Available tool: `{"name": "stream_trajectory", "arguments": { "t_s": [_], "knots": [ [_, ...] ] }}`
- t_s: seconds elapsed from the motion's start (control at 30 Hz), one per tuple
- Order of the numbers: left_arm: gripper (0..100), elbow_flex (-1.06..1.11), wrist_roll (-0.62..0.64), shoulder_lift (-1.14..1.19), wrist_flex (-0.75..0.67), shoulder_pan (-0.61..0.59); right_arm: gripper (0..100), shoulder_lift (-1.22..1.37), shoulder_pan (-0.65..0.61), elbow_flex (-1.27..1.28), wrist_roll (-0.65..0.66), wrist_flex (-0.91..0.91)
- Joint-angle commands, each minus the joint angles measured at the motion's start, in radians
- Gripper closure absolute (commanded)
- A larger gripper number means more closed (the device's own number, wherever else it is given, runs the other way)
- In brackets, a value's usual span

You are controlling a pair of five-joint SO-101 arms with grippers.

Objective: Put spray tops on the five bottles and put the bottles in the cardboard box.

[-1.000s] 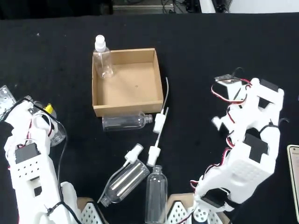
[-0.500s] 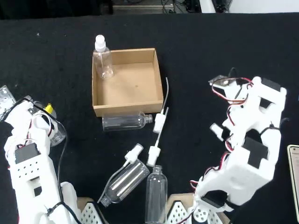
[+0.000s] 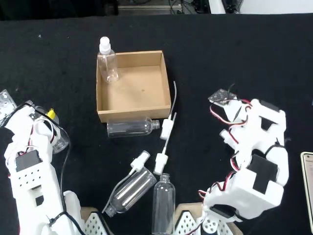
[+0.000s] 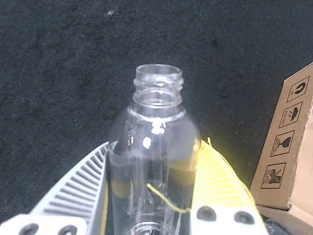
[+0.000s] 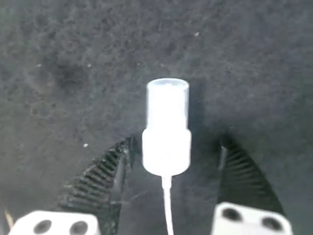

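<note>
The cardboard box (image 3: pixel 129 116) sits open-topped on the black cloth (image 3: pixel 234 54), and I place everything off it. Inside it, in the far corner on my left arm's side, a capped bottle (image 3: pixel 107 61) stands upright with its white sprayer on. Just outside the box's near wall a second bottle (image 3: pixel 132 128) lies on its side, neck bare. By the box's near right corner lies a loose spray top (image 3: pixel 167 128), its thin tube running up along the box's right wall. Closer to the arms, a second spray top (image 3: pixel 160 163) lies by the neck of a third bottle (image 3: pixel 163 203). A fourth bottle (image 3: pixel 128 192) lies slanted beside that one, with a white top (image 3: pixel 140 160) at its end nearer the box. I can't tell whether that top is attached.

Well to the left of the box, my left gripper (image 4: pixel 156 146) is clamped on an uncapped bottle (image 4: pixel 155 122), with a finger pressed to each side. Well to the right of the box, my right gripper (image 5: pixel 173 143) has its fingers spread above the cloth. A spray top (image 5: pixel 167 112) sits between them with a gap on both sides.

The cloth is matt black and speckled with lint. Past its far edge, beyond the box, runs a strip of cables and pale equipment (image 3: pixel 195 6). The print I can make out is on the box's outer wall: four black handling pictograms (image 4: pixel 288 129) in square frames, stacked one above another.
</note>
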Motion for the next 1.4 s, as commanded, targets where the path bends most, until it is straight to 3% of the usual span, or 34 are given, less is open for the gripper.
{"name": "stream_trajectory", "arguments": {
  "t_s": [0.0, 0.13, 0.53, 0.63, 0.8, 1.1, 1.37],
  "knots": [
    [97, -0.016, 0.005, -0.026, -0.021, -0.002, 82.4, -0.062, -0.011, -0.001, -0.086, -0.094],
    [97, -0.016, 0.005, -0.026, -0.021, -0.005, 92.8, -0.067, 0.038, -0.03, -0.176, -0.17],
    [97, -0.016, 0.005, -0.026, -0.021, -0.004, 87.5, -0.059, 0.258, -0.065, -0.242, -0.157],
    [97, -0.016, 0.005, -0.025, -0.021, -0.002, 84.8, -0.061, 0.255, -0.073, -0.255, -0.123],
    [97, -0.015, 0.005, -0.025, -0.021, -0.008, 69.4, -0.059, 0.207, -0.154, -0.253, 0.061],
    [97, -0.015, 0.005, -0.032, -0.018, -0.01, 73.8, -0.022, 0.141, -0.239, -0.198, 0.098],
    [97, -0.015, 0.005, -0.032, -0.02, -0.01, 78.1, 0.143, 0.198, -0.254, -0.126, -0.015]
  ]
}}
